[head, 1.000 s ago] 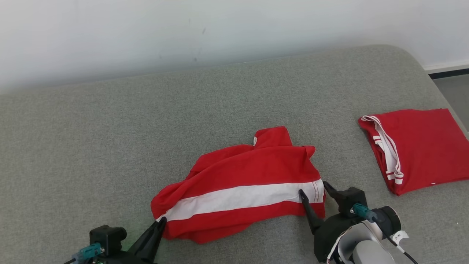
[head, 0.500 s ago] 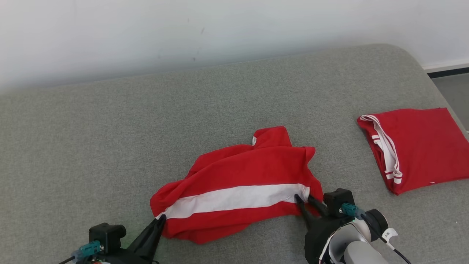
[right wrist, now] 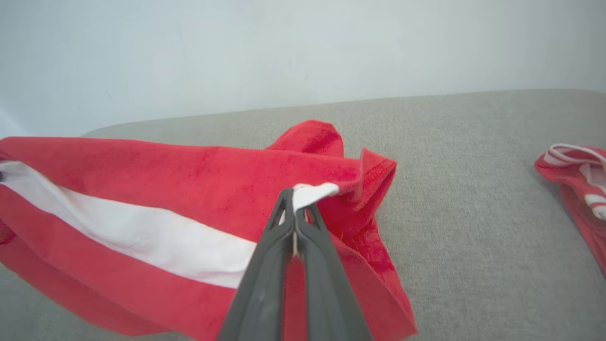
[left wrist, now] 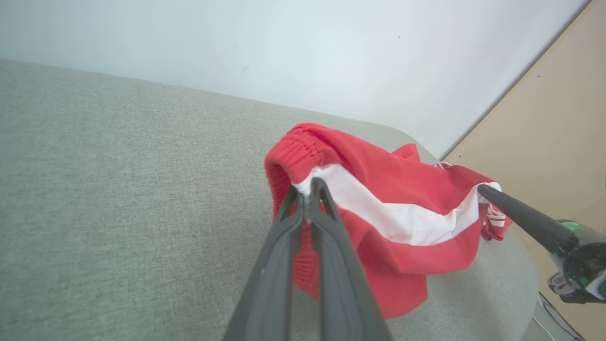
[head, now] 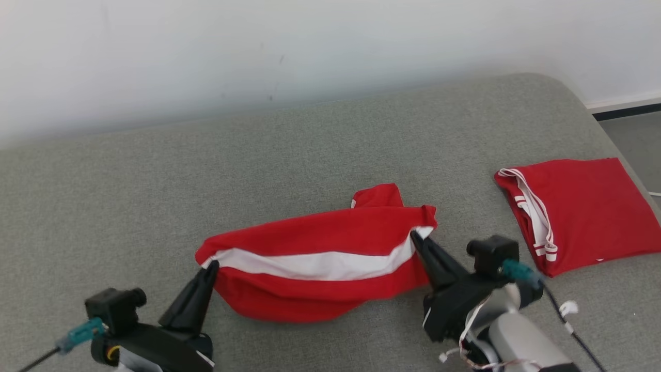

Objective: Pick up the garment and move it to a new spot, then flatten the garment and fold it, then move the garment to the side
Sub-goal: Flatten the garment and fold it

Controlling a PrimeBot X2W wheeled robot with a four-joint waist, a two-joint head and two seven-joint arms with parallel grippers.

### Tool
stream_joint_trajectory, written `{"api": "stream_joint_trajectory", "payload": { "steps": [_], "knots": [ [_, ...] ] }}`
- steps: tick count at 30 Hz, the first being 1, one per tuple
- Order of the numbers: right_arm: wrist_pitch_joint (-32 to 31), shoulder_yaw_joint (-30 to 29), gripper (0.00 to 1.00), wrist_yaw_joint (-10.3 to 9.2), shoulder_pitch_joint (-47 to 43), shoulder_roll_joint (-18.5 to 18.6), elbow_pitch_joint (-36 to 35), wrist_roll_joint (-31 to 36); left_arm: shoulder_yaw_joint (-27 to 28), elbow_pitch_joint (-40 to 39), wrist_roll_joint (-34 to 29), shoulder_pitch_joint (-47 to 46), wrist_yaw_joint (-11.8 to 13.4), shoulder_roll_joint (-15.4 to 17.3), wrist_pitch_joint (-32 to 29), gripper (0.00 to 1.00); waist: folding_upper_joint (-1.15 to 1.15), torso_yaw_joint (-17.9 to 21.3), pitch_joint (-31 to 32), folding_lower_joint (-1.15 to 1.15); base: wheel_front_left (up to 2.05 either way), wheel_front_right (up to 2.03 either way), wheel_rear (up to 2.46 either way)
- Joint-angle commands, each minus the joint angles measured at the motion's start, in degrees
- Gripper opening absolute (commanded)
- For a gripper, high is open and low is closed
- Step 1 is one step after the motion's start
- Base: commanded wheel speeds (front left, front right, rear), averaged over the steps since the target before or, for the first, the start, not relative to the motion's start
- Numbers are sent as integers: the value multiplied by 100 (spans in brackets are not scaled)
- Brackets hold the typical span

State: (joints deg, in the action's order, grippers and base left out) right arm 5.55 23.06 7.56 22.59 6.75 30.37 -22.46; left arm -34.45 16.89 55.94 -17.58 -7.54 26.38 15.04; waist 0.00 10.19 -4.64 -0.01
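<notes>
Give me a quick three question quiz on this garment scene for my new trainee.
1. True or false: both the left end effector and the right end effector are shut on the striped garment.
2. Where does the folded red garment lie? A) robot's left B) robot's right C) under the striped one.
3. Fill in: the stripe on the held garment is ____.
Key: 1 true; 2 B; 3 white.

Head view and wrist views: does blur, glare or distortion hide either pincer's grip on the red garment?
Head view: soft even light, no glare; wall hazy above the grey cushion. Left wrist view: frame tilted, the cushion's edge slants; left pincer sharp, shut on the garment's white stripe. Right wrist view: right pincer crisp at its tip, shut on the stripe's other end.
</notes>
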Motion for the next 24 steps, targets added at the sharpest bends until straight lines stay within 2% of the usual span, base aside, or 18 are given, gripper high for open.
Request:
{"api": "stream_joint_trajectory", "payload": {
  "steps": [1,6,11,17,21,24],
  "knots": [
    [-92,41,0,-15,172,152,-241,-154,34,-146,105,-100,11,166,4,0,0,32,16,1,0,0,0],
    [-500,257,0,-15,783,508,-843,-424,298,-465,553,-609,10,518,-287,0,0,114,-144,1,0,0,0],
    [-859,449,0,-15,1898,706,-943,-488,601,-577,831,-1424,136,716,-809,0,0,226,-549,1,0,0,0],
    [-868,535,0,-15,3382,600,-417,-646,848,-415,744,-2593,620,626,-1118,0,0,318,-1219,1,0,0,0],
    [-474,285,0,-15,4241,433,174,-544,1019,-282,628,-3315,853,526,-1046,0,0,375,-1573,1,0,0,0],
    [-178,18,0,-15,4595,288,509,-412,1083,-212,506,-3626,935,526,-973,0,0,405,-1714,1,0,0,0]
  ]
}}
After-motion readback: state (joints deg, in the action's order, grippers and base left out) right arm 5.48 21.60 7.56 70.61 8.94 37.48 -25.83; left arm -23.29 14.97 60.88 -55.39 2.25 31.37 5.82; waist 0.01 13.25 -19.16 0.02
